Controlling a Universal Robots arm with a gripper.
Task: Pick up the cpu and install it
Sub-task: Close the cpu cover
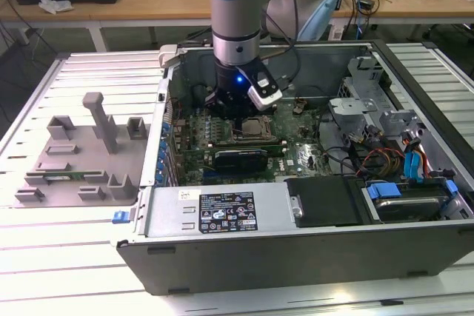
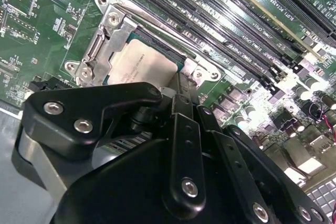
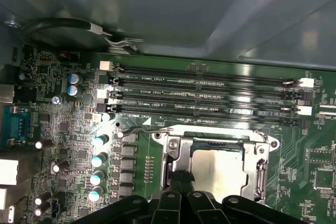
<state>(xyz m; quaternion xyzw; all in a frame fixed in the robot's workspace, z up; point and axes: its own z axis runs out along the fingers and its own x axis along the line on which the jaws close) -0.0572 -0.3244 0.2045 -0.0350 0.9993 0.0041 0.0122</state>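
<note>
Second wrist view shows gripper at cpu in socket frame.

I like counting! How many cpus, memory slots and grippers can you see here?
cpu: 1
memory slots: 4
gripper: 1
Total: 6

Overhead: gripper sat close above the cpu.
Sides: socket frame and memory slots crowded in.
</note>
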